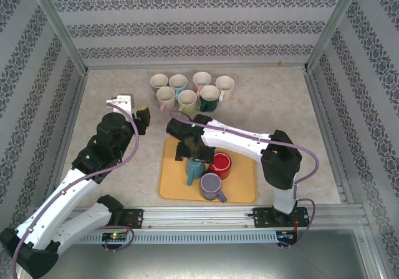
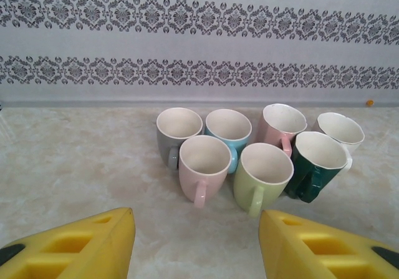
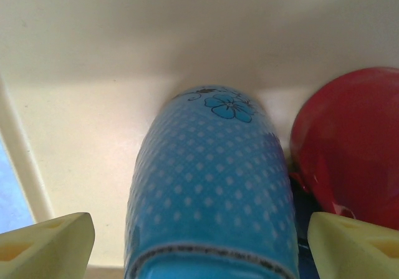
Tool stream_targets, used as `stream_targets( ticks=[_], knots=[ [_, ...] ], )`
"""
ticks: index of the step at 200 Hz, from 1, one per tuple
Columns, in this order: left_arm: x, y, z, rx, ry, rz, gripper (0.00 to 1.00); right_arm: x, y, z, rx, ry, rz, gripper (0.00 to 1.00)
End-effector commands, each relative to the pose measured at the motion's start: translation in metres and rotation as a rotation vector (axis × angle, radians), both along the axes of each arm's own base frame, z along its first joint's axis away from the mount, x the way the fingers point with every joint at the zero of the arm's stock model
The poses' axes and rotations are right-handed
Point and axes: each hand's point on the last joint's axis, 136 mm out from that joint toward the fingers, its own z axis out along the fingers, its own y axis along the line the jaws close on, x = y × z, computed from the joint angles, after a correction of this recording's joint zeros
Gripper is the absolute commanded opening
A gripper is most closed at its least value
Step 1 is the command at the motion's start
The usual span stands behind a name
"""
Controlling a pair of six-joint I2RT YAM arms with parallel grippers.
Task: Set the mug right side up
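Observation:
A blue dotted mug [image 1: 194, 168] with a flower print stands on the orange tray [image 1: 240, 190], its base end turned up toward the right wrist camera. My right gripper [image 1: 187, 149] is down over it. In the right wrist view the blue mug [image 3: 209, 185] sits between the pale fingers [image 3: 53, 244], with a gap on each side, so the right gripper [image 3: 199, 232] is open around it. My left gripper [image 1: 144, 118] hovers over the bare table left of the tray. Seen from its wrist, the left gripper [image 2: 196, 232] is open and holds nothing.
A red mug [image 1: 220, 165] stands right beside the blue one, close to the right finger, and a purple mug [image 1: 211, 185] stands in front of it on the tray. Several upright mugs [image 1: 187, 92] cluster at the back of the table; the pink mug [image 2: 202, 163] is nearest the left gripper.

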Motion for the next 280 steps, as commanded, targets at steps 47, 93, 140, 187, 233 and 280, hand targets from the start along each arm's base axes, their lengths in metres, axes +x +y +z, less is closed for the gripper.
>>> stream_targets(
  ticks=[47,93,140,187,233,280],
  knots=[
    [0.000,0.004,0.007,-0.004,-0.038,0.021,0.56,0.000,0.003,-0.025,-0.077,0.038,0.074,0.85],
    [0.000,0.006,0.007,0.001,-0.045,0.027,0.56,0.001,0.003,-0.031,-0.081,0.036,0.098,0.61],
    [0.001,0.006,0.004,0.006,-0.040,0.028,0.56,0.012,-0.003,0.004,-0.080,-0.046,0.143,0.52],
    [0.003,0.001,0.000,0.005,-0.012,0.013,0.56,0.041,-0.013,0.091,0.105,-0.254,0.134,0.47],
    [-0.003,-0.044,0.009,-0.093,0.075,-0.216,0.60,0.076,-0.039,0.188,0.396,-0.655,0.102,0.42],
    [-0.032,-0.130,0.033,-0.455,0.156,-0.671,0.72,0.097,-0.087,0.250,0.719,-0.938,-0.006,0.46]
  ],
)
